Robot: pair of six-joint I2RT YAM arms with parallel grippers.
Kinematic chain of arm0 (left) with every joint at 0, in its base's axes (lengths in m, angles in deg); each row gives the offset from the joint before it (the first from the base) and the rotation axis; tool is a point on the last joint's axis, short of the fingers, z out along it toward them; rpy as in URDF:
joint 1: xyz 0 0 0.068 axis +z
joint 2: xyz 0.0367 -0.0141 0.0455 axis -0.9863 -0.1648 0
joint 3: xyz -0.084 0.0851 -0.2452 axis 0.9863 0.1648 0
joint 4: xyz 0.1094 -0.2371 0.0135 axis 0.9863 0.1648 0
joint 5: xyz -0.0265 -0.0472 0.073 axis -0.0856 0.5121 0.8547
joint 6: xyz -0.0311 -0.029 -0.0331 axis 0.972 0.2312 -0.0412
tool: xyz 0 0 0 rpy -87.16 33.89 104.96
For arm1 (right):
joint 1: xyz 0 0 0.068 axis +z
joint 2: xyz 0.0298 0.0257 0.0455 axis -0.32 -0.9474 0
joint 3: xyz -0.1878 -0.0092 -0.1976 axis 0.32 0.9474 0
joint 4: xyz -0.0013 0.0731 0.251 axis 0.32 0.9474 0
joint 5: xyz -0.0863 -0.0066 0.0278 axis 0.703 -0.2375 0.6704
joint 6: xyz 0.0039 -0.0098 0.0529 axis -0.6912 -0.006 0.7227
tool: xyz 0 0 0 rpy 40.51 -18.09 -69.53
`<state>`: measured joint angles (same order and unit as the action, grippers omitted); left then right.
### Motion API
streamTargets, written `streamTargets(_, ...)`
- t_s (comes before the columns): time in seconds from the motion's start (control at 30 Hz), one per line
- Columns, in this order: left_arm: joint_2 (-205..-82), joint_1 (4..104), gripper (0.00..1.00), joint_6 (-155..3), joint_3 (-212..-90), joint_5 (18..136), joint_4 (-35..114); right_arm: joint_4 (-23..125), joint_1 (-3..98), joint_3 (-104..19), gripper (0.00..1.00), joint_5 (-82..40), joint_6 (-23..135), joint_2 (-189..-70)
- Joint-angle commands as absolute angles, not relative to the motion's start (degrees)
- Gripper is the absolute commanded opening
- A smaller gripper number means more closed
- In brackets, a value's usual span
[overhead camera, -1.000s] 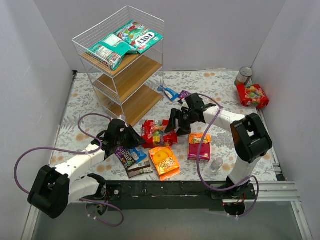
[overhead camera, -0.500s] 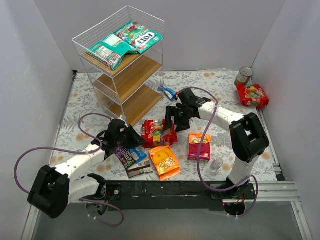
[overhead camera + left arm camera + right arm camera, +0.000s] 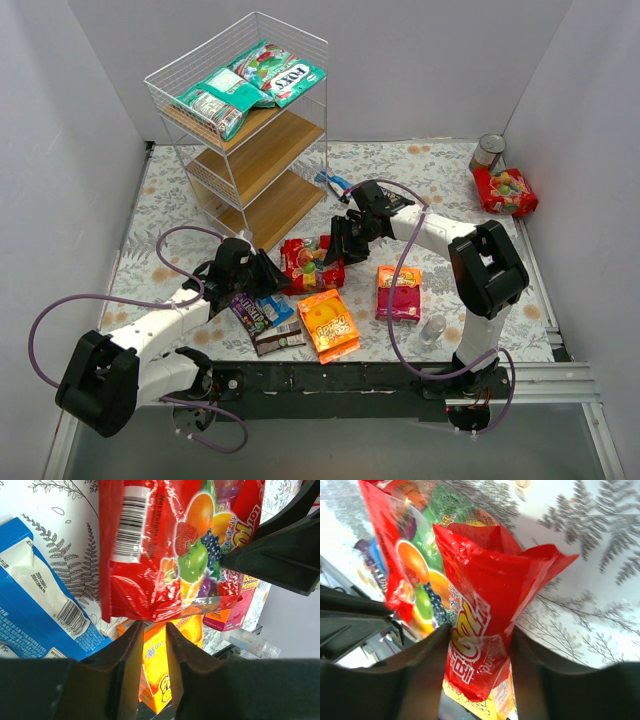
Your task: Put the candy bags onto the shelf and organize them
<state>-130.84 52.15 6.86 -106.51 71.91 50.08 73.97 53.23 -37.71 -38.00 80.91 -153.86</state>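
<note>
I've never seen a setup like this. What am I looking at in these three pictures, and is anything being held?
These are two robot arms bolted at the table's near edge, the left arm and the right arm, each ending in a two-finger gripper. The wide picture looks down from above and behind them; the other two come from cameras on the wrists.

On the flowered table stands a wire shelf with teal-green bags on its top tier. Loose candy and sponges lie around: an orange sponge pack, a pink-orange sponge pack, small packs, and a second red bag by a tin can.

The right gripper pinches a red bag. The left gripper sits at that bag's opposite edge; whether it grips is unclear.
</note>
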Motion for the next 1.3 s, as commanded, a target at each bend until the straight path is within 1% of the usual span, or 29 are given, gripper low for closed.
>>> streamTargets(0.0, -129.4, 51.9, 0.27, 5.7, -106.3, 71.5, 49.0, 69.1, 53.6, -37.0, 0.49, -44.1, 82.4, -153.0)
streamTargets(0.07, -128.7, 51.9, 0.30, 5.5, -106.2, 71.4, 48.7, 68.4, 53.6, -36.4, 0.40, -44.8, 82.8, -153.0)
streamTargets(0.1, -128.6, 51.9, 0.31, 5.6, -106.2, 71.5, 48.8, 68.3, 53.5, -36.1, 0.34, -44.9, 83.0, -152.9)
streamTargets(0.17, -128.0, 51.9, 0.33, 5.5, -106.1, 71.7, 48.9, 68.1, 53.6, -35.6, 0.29, -44.8, 83.1, -152.6)
streamTargets(0.2, -127.9, 51.9, 0.35, 5.5, -106.0, 71.8, 48.9, 68.0, 53.6, -35.4, 0.23, -44.8, 83.4, -152.5)
streamTargets(0.27, -127.1, 51.9, 0.38, 5.5, -106.0, 72.5, 49.4, 67.4, 53.5, -34.8, 0.20, -44.7, 83.9, -151.7)
streamTargets(0.37, -125.2, 51.9, 0.45, 5.1, -106.4, 73.8, 50.9, 66.4, 53.4, -34.7, 0.12, -44.8, 84.9, -150.9)
streamTargets(0.4, -124.8, 51.9, 0.49, 4.9, -106.6, 74.7, 52.4, 64.9, 53.3, -34.7, 0.09, -45.0, 85.4, -150.5)
streamTargets(0.5, -122.1, 51.9, 0.54, 4.0, -106.8, 77.2, 55.1, 61.1, 52.8, -34.0, 0.01, -47.1, 88.4, -148.5)
streamTargets(0.6, -118.5, 51.9, 0.59, 3.5, -107.1, 80.2, 58.1, 59.0, 52.0, -35.9, 0.01, -47.8, 90.3, -146.6)
streamTargets(0.63, -117.7, 51.9, 0.64, 3.4, -107.0, 81.0, 58.8, 59.2, 51.6, -36.6, 0.01, -47.7, 90.6, -145.7)
streamTargets(0.77, -113.8, 51.9, 0.69, 4.5, -106.7, 84.7, 63.1, 59.2, 49.8, -39.6, 0.01, -48.5, 92.9, -143.4)
streamTargets(0.9, -111.4, 51.9, 0.71, 5.5, -105.8, 88.0, 64.8, 58.5, 47.9, -41.4, 0.01, -49.7, 94.5, -140.3)
streamTargets(1.27, -112.0, 51.9, 0.72, 6.2, -104.3, 87.8, 64.2, 58.6, 44.5, -51.0, 0.01, -52.9, 98.3, -132.8)
